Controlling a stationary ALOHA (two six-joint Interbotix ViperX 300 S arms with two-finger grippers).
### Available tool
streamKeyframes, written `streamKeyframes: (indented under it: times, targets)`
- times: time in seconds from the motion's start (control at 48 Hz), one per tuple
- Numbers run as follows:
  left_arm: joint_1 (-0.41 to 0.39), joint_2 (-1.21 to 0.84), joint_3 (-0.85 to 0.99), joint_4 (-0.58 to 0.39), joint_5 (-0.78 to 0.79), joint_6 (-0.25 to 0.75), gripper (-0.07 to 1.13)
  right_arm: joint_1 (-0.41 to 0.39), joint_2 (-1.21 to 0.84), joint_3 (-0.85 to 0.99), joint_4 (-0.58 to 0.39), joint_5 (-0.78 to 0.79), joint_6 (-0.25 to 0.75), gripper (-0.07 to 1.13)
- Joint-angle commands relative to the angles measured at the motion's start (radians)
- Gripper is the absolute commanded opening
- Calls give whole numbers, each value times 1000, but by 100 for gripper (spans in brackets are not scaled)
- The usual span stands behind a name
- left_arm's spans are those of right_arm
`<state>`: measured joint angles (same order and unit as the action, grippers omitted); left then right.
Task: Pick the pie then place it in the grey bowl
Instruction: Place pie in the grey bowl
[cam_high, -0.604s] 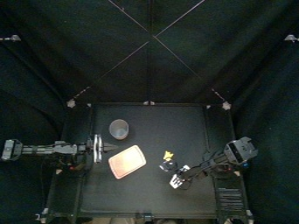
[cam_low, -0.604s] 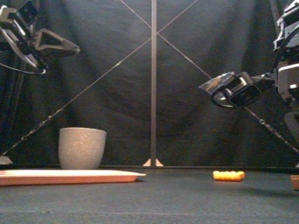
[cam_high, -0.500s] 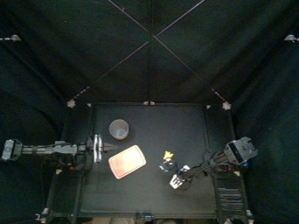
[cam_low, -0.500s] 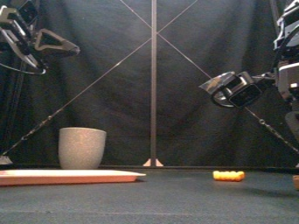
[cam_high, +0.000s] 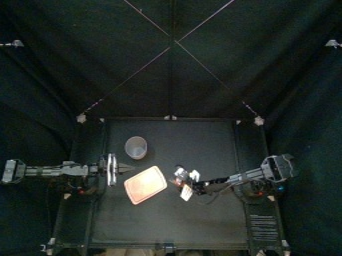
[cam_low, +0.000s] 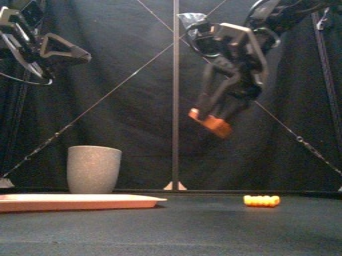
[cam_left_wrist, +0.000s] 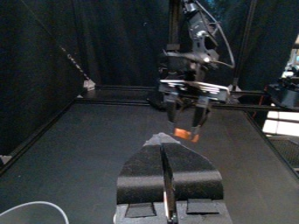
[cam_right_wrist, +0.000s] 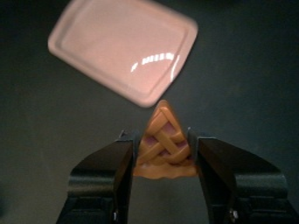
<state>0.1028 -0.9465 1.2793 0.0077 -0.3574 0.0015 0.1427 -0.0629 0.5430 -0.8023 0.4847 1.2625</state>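
1. The pie hangs in the air, high above the table, a little to the right of the middle in the front view.
2. The right gripper is clamped on the pie. One jaw presses on each side edge, and the narrow point of the wedge sticks out past the jaw tips.
3. You see in the right wrist view that the point of the pie is just at the near corner of the pink tray, which lies flat on the table under it. The pie does not touch the tray.
4. The grey cup stands upright on the left half of the table, behind the tray and apart from its back edge. Its mouth is open to above and nothing covers the rim.
5. Between the pie and the cup the air is free. Only the tray lies low under this way.
6. A yellow toy lies on the table to the right, well apart from the cup and the tray.
7. The left gripper rests at the left edge of the table, raised, with its jaws together and holding nothing. It is near the cup's side, but not over the rim.
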Motion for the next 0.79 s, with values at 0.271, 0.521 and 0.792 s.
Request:
streamKeyframes:
  times: [0.271, 0.521, 0.792]
  targets:
    - [2, 5, -20, 0, -11, 2, 3, -364, 184, -232, -301, -522, -11, 42]
    - [2, 5, -18, 0, -11, 2, 3, -497, 380, -474, -288, -683, -12, 43]
    - [2, 5, -8, 0, -11, -2, 3, -545, 528, -666, -212, -729, -6, 68]
